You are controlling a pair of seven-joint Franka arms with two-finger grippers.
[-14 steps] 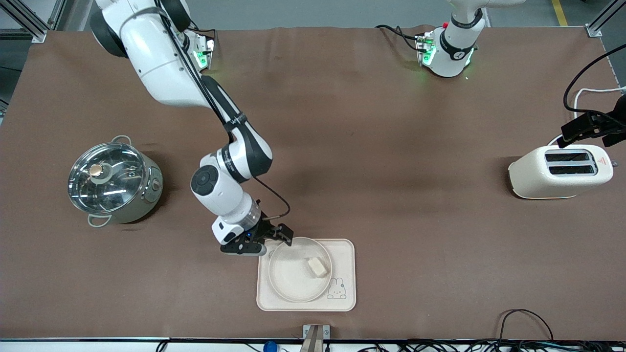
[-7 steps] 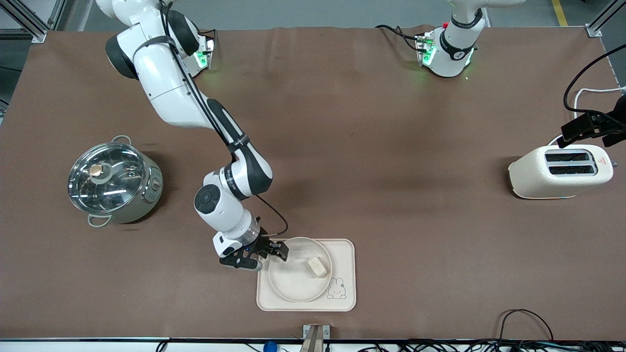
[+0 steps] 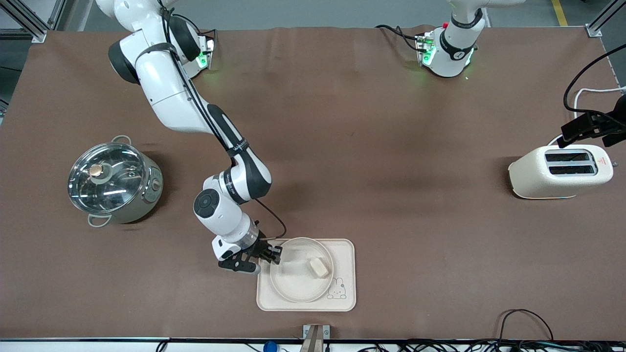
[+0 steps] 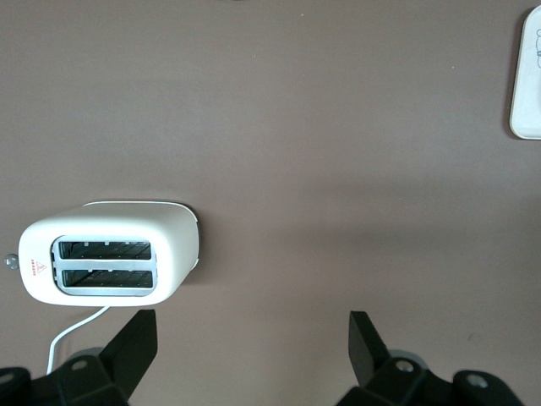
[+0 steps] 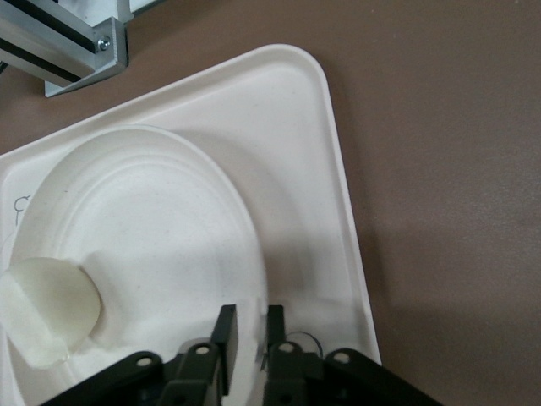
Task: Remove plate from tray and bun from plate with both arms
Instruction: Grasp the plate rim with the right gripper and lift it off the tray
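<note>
My right end effector (image 3: 270, 254) pinches the plate (image 3: 293, 283) rim, bun (image 3: 318, 267) aboard, on the tray (image 3: 345, 293); my left end effector (image 4: 254, 342) waits, fingers spread, empty.

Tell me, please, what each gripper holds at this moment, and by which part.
The right gripper holds the plate by its rim, at the edge toward the right arm's end. The left gripper is open, above the table, and holds nothing.

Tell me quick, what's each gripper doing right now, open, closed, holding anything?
Right gripper: shut on the plate rim, over the tray.
Left gripper: open, holding nothing, up over the table near the toaster; that arm waits.
</note>
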